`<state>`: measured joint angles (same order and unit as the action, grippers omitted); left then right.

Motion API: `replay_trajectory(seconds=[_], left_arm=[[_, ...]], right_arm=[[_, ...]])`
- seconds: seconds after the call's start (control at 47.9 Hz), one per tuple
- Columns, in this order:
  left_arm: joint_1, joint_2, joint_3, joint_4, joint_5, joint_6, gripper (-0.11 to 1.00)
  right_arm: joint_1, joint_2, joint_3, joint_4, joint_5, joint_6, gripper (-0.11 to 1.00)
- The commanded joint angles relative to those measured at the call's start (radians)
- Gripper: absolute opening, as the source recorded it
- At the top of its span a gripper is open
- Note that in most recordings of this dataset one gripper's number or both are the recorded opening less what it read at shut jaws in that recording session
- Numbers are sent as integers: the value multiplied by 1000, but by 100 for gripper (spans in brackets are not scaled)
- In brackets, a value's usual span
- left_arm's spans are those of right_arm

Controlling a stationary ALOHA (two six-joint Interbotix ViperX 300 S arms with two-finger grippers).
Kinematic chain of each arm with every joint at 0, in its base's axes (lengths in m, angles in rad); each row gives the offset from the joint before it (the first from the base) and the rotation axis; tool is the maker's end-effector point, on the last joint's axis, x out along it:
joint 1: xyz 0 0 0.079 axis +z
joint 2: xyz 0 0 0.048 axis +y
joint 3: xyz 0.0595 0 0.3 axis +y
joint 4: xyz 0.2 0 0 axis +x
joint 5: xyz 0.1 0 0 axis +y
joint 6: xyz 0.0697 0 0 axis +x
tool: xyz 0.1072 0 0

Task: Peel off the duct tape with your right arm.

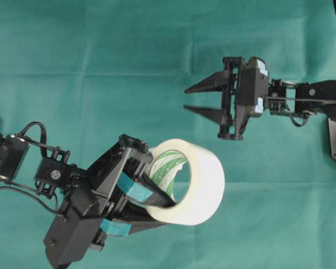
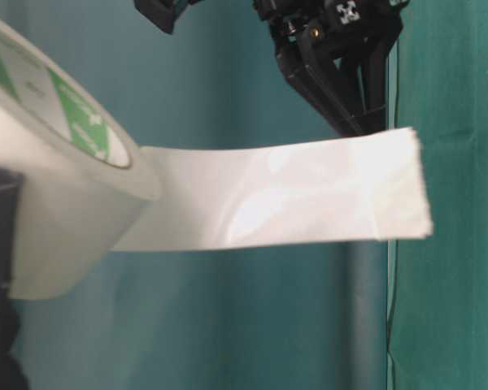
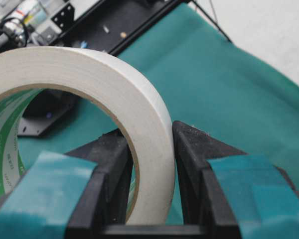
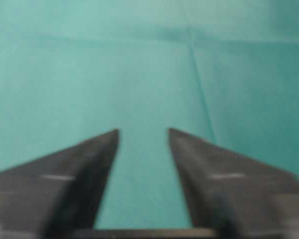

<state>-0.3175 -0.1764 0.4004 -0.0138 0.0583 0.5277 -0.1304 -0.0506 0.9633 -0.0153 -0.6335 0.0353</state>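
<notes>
From overhead, the left gripper [image 1: 157, 193] clamps the wall of the duct tape [image 1: 199, 185], one teal-taped finger inside the core and one outside, holding the roll up on edge above the green cloth [image 1: 101, 67] at the near middle of the scene. The right gripper [image 1: 186, 98] hangs up and to the right of the roll, apart from it, its black pointed fingers spread with nothing between them.

At table level the roll fills the left edge, and a long white tape strip [image 2: 309, 199] hangs down from it toward the table. Its torn free end sits to one side of the right gripper, and no contact shows.

The left wrist view shows the two taped fingers [image 3: 45, 189] pressed against either side of the roll's wall.

The right wrist view is blurred: both fingers [image 4: 84, 169] are parted over bare cloth, holding nothing.

The strip looks light, thin and floppy, sticky on one face, likely to curl or cling to itself. The best hold is probably its free end, pinched flat across the width.
</notes>
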Motion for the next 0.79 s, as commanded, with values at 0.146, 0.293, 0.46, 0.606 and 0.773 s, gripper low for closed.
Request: replay_trajectory(seconds=[0.146,0.293,0.46,0.606,0.773], left_arm=[[26,-29,-3,2,-21,3,23],[35,-29,-2,2,-21,5,23],[43,-31,2,2,-21,5,23],[41,-29,3,2,-26,5,23],[44,-29,3,2,-28,5,23]], right_arm=[[60,-34,5,-37,-14,2,46],[83,-35,-6,-44,-14,2,46],[83,-34,-18,-44,-14,2,46],[87,-25,-40,-44,-14,3,46],[120,-5,-72,-44,-14,2,46]])
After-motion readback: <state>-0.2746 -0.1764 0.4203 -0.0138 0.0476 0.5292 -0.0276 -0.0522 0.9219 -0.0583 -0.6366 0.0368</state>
